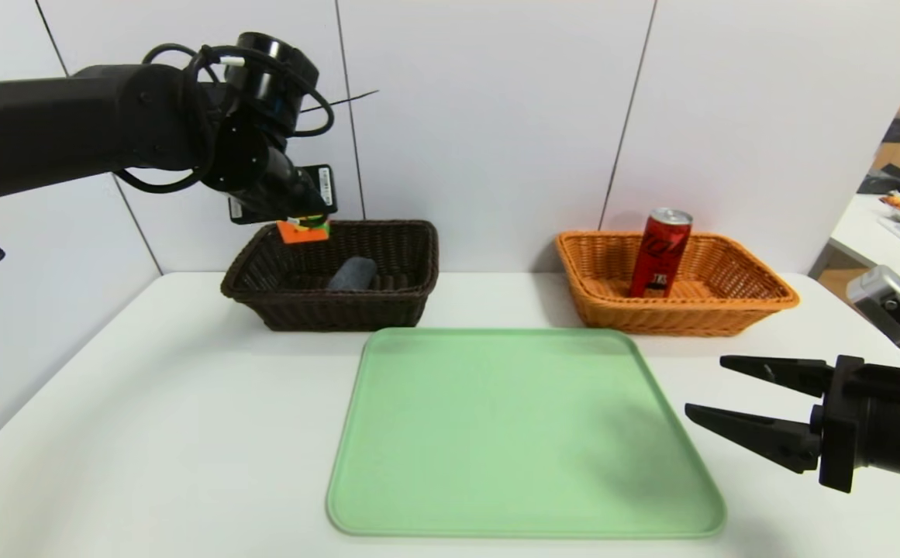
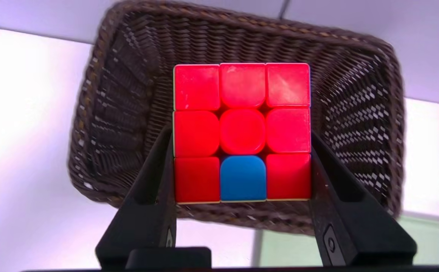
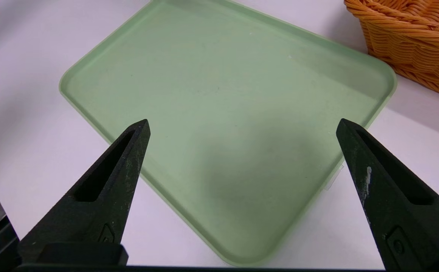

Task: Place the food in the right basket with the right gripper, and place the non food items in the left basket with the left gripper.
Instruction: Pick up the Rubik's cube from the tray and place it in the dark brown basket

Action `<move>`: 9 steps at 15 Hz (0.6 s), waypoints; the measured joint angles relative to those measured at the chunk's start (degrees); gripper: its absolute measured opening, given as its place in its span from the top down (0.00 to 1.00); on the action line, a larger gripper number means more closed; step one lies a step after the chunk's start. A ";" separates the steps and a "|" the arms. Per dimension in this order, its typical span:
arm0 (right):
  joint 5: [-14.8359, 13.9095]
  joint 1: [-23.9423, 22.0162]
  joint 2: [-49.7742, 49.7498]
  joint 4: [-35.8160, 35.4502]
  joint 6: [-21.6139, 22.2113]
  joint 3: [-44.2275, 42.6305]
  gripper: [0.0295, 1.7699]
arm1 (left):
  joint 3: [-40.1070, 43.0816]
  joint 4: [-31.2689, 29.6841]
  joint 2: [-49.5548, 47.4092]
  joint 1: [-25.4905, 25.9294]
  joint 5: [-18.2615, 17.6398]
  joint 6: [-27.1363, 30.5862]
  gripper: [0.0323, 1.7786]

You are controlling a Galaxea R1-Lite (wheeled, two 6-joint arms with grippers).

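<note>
Black left pincer point(image 2: 242, 141): closed on the cube point(image 2: 242, 87), one finger against each of two opposite sides, red face with one blue tile toward the wrist camera. Cube is over the dark basket point(image 1: 341, 314), near its rim, not released. Looks like rigid plastic, light, fairly slick. Flat opposite sides are the right hold; a grip on one row could twist a layer. Judgement: last placement in progress, task nearly done. Next, bring it inward past the rim, lower, then spread the fingers. Risk: a corner clips the rim, or it bounces if let go high.

Grey roll point(image 1: 353, 274) lies in the dark basket below that pincer. Probably soft cloth, light, forgiving; if it needs moving, take it across the middle, modest squeeze, ends may unroll.

Green tray point(image 1: 527, 434) sits on the desk point(image 1: 186, 403) between the two pincers, nothing on it.

Red can point(image 1: 660, 252) stands in the orange basket point(image 1: 682, 314), leaning a bit, beyond the right pincer. Smooth thin metal, slippery if damp; full or not, cannot tell. If it needs straightening: round the mid-body, gentle, or it dents.

Right pincer point(image 1: 704, 384): wide, holding nothing, parked above the desk beside the tray. No work left for it, I'd say.
</note>
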 joint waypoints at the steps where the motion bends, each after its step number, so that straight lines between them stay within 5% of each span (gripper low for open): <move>1: 0.02 0.00 0.02 0.00 -0.02 -0.02 0.04 | 0.00 -0.88 0.55 1.45 -0.30 0.57 0.47; 9: -0.09 -0.33 0.41 0.02 -0.04 -0.02 0.04 | 0.00 -4.77 8.29 6.25 -4.55 3.63 0.47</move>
